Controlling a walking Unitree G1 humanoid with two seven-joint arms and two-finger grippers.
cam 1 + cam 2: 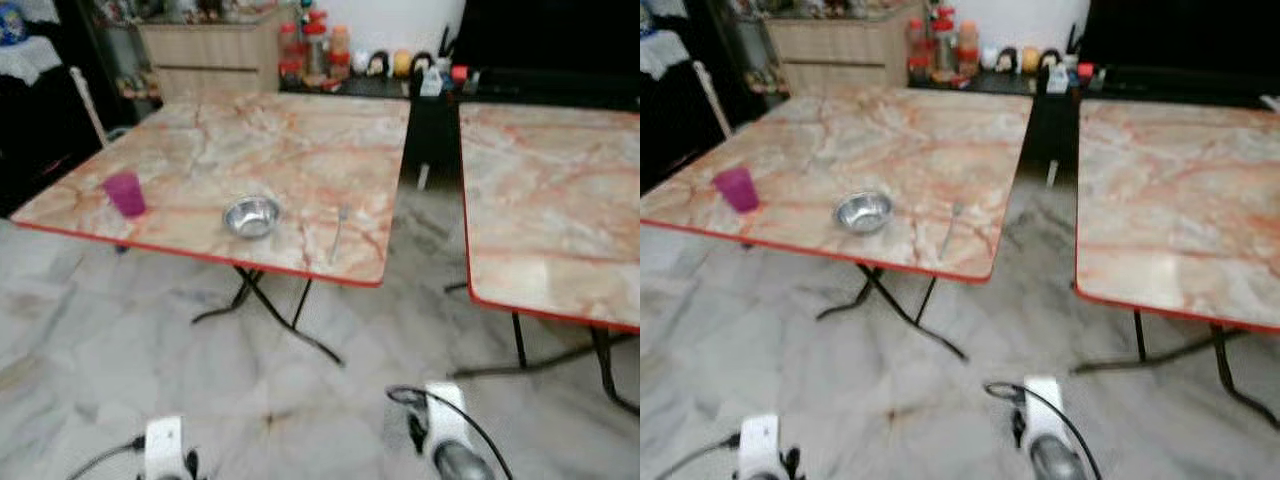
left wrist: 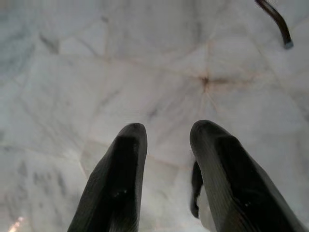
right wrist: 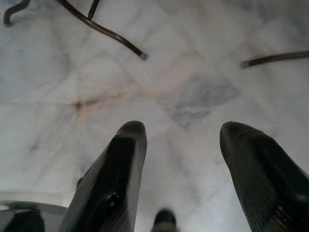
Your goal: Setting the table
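Counter [image 1: 200, 140], marbled, red-edged | pink cup [image 1: 125, 193] near its left front edge | steel bowl [image 1: 251, 215] mid-front | fork [image 1: 338, 233] just right of bowl | second counter [image 1: 560, 200] well apart to the right | left gripper [image 2: 166, 133] fingers spread over the floor [image 1: 120, 360] | right gripper [image 3: 186, 133] fingers spread wide, low.

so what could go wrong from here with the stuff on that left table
The fork lies close to the table's red front edge, so a careless reach might knock it to the floor. The purple cup is also near that edge and could tip over. Both grippers, left and right, are open and hang low over the floor.
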